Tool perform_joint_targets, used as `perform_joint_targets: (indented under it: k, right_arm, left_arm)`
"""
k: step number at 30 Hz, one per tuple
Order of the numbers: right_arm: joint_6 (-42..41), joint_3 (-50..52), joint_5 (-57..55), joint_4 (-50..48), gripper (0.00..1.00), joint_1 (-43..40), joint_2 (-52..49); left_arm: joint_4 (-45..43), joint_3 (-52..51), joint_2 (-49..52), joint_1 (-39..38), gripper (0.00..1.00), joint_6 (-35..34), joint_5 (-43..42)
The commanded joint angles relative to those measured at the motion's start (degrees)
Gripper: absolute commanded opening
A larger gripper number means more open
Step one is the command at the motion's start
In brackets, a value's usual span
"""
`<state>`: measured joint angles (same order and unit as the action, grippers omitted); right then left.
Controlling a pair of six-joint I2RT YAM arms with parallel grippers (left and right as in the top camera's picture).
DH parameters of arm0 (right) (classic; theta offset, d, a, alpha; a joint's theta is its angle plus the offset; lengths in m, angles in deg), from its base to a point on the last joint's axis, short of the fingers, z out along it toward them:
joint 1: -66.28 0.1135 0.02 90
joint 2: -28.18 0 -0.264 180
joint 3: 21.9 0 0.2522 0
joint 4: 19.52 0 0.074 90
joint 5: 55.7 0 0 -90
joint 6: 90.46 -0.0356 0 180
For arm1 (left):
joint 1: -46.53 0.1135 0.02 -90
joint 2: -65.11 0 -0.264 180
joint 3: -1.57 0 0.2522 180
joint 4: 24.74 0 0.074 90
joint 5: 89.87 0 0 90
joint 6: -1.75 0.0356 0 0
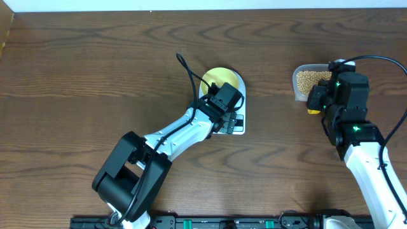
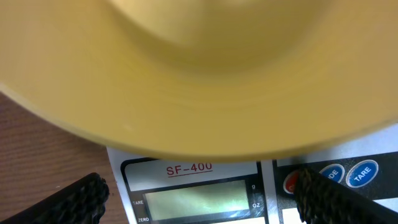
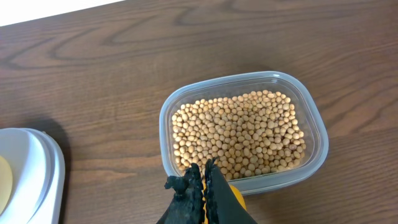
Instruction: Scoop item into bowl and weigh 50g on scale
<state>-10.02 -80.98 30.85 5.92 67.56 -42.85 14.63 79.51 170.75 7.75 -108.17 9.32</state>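
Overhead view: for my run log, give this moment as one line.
left gripper: open, above scale | bowl: on scale | right gripper: shut on scoop, beside beans

Robot lab: arms (image 1: 178, 133), scale (image 2: 193, 180), wooden table (image 1: 95, 63)

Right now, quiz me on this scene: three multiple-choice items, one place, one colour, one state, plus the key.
1. The bowl sits: A) on bare table; B) on the scale; C) on a plate.
2. The beans in the clear container are: A) tan; B) green; C) black.
3. The left gripper is: A) shut on the bowl's rim; B) shut on nothing; C) open.
Key: B, the overhead view shows the bowl on the scale's white platform; A, the right wrist view shows tan beans; C, its fingers stand wide apart in the left wrist view.
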Motion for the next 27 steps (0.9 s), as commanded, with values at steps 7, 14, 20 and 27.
perform_joint_targets:
  k: [7, 14, 20, 27]
  right_arm:
    - [0.9, -0.74, -0.7, -0.17, 0.01, -0.5, -0.26]
    - [0.9, -0.74, -0.7, -0.17, 0.01, -0.5, -0.26]
    - [0.9, -0.74, -0.7, -0.22, 0.01, -0.5, -0.26]
    - [0.9, -0.74, -0.7, -0.33, 0.01, -0.5, -0.26]
  left_arm:
    - [0.17, -1.7, 1.86, -0.02, 0.98, -0.76, 0.96]
    - [-0.26, -1.77, 1.86, -0.02, 0.98, -0.79, 0.96]
    - [-0.26, -1.77, 1.86, -0.02, 0.97, -0.76, 0.96]
    - [-1.38, -1.6, 1.25, -0.02, 0.98, -0.79, 0.94]
